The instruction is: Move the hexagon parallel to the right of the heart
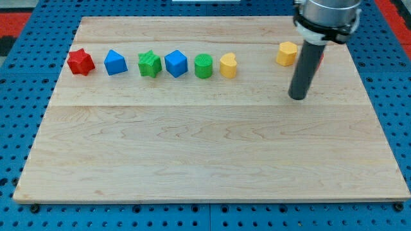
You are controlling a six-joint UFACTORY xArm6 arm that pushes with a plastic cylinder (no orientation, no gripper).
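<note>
My tip (pixel 298 96) rests on the wooden board (pixel 192 160), touching no block and holding nothing. The yellow hexagon (pixel 287 53) is near it, toward the view's top and slightly left. A red block (pixel 320 56) is mostly hidden behind the rod. Far to the view's left of my tip stands a row: yellow heart (pixel 228 65), green cylinder (pixel 203 66), blue cube (pixel 176 63), green star (pixel 149 64), blue block (pixel 115 62), red star (pixel 81 61).

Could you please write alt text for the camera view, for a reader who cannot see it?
My tip rests on a wooden board, just below and right of a yellow hexagon. To the left runs a row: red star, blue block, green star, blue cube, green cylinder, yellow heart.
</note>
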